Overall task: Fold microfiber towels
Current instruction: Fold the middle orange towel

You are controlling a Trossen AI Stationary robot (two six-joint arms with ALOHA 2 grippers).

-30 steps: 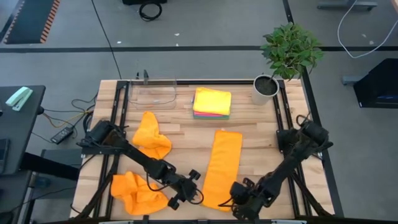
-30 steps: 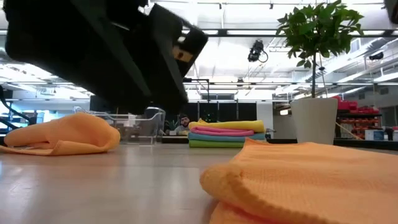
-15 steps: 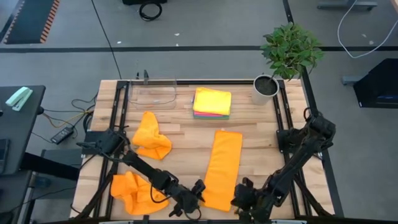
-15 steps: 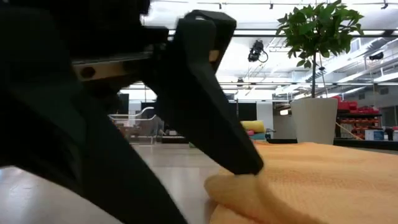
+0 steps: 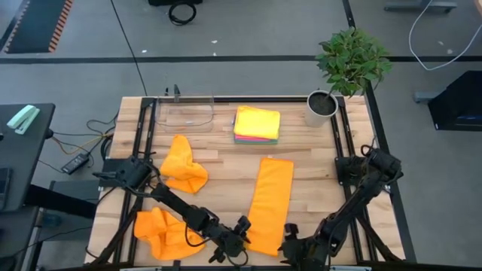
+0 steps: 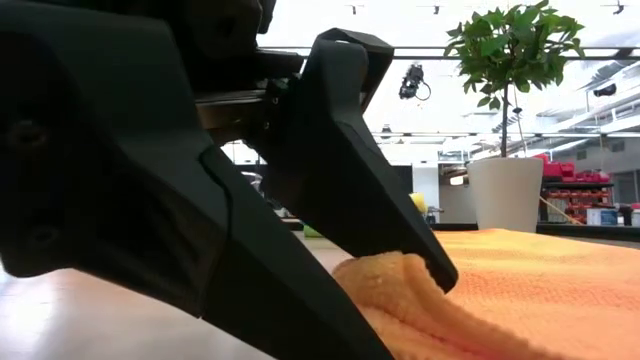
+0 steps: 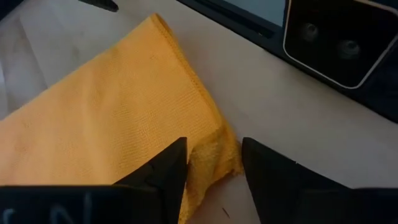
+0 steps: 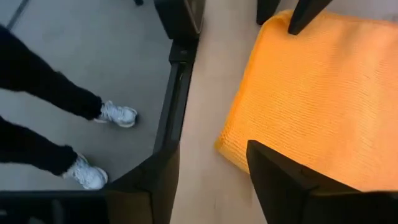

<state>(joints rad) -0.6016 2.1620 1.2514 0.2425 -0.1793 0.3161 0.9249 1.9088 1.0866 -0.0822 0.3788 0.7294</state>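
A long orange microfiber towel lies folded into a strip on the table, running from the middle to the near edge. My left gripper is at its near left corner, open, one finger on each side of the bunched cloth. My right gripper hovers open at the near right corner, with one finger over the cloth and one over bare wood. Two crumpled orange towels lie on the left. A stack of folded towels sits at the back. My left gripper comes down slanting from the table's left onto the strip's near left corner. One fingertip rests on the cloth, which is pushed up into a small ridge between the two fingers. The rest of the towel lies flat on the table.
A clear plastic tray stands at the back left and a potted plant at the back right. A person's legs and white shoes stand on the floor just past the table's near edge.
My left gripper has moved toward the table's near edge and right, onto the strip's near left corner. There its fingertip has come down on the cloth and bunched the edge into a ridge. The rest of the strip has stayed in place.
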